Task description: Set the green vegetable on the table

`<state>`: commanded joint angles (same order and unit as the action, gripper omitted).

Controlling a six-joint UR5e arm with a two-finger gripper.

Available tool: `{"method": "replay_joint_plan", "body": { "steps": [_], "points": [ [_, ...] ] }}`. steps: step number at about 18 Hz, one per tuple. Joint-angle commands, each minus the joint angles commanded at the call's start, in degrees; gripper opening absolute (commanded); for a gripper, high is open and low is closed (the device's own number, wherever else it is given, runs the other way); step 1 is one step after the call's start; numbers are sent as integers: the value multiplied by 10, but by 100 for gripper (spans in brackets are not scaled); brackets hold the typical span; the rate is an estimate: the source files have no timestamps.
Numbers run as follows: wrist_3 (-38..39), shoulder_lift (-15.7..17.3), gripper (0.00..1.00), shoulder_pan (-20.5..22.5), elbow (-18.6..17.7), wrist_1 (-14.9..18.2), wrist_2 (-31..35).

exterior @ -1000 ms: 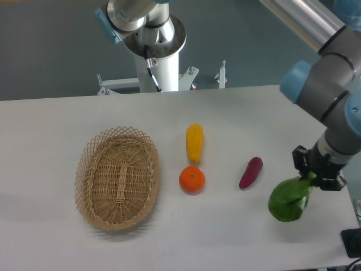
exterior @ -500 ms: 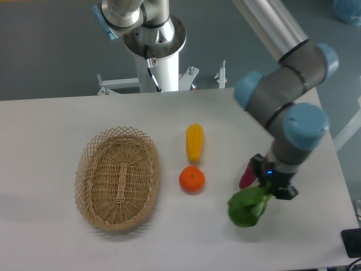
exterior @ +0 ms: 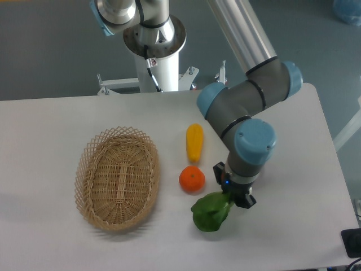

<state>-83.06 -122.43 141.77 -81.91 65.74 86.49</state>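
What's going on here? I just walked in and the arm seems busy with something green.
The gripper is shut on the green vegetable, holding it by its stalk end low over the table, just in front of the orange. It has carried it leftward across the table over the last second. The yellow vegetable lies behind the orange, and the wicker basket sits empty to the left.

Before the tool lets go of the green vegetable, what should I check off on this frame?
1. Green vegetable held by the tool: ok, gripped at its upper end.
2. Vegetable is over the table, not the basket: ok.
3. Clear of the orange: ok, though it sits close by, up and to the left.
4. Vegetable resting on the table: cannot tell from this view.
5. Purple vegetable's position: cannot tell, it is out of sight.
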Motion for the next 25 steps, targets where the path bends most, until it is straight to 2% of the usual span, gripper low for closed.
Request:
{"method": "replay_joint_plan", "body": {
  "steps": [1,2,8,13,17,20,23,25],
  "points": [
    [1,-1,81,0,1,-2,-1],
    [3,-1,100,0,2,-7,3],
    [16,1,100,0,21,-6,4],
    [18,-13,100,20,89,1,6],
    [17,-13,100,49,105,4,39],
    [13,-18,100,70,133,25,40],
    [9,-42,100,90,180,57,39],
    [8,-60,100,105,213,63,37]
  ]
}}
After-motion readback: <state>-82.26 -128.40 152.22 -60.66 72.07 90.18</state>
